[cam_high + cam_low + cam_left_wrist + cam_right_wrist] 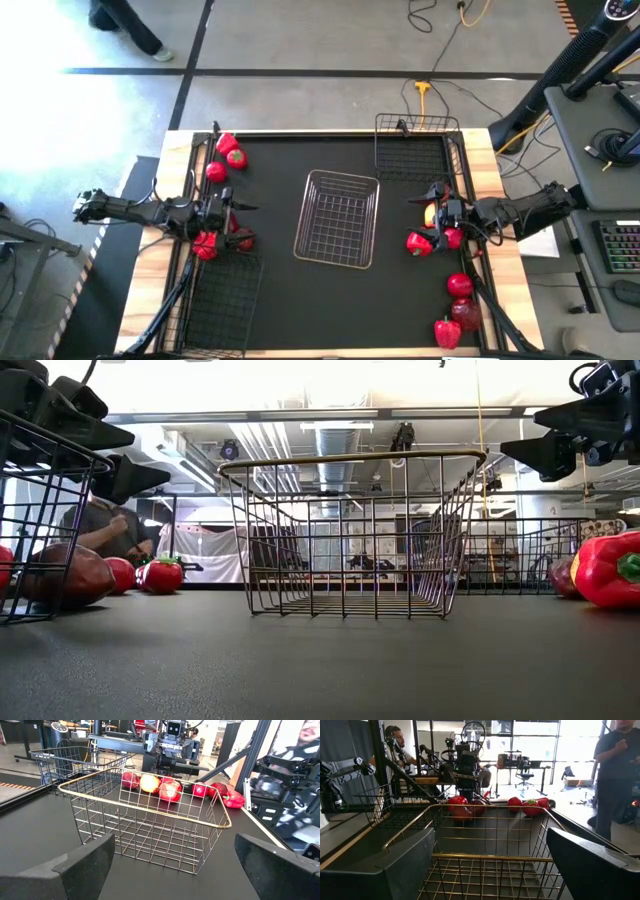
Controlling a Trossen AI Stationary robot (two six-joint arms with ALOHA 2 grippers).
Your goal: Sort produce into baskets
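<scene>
while both tools gape wide, silvery wire-mesh basket (337, 219) sits between glossy red produce (437, 240).

Overhead downward, table-level sideways, two facing wrist views, all sharing the silvery basket (337, 219).

Low view: red pepper (608, 568) cut by frame edge. Black basket (218, 305) at desk's near left corner partly cropped. Produce under left arm (212, 243) partly hidden, type unclear.

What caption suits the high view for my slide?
Empty silvery basket at centre, open left gripper and right gripper flanking it beside red produce.
</scene>
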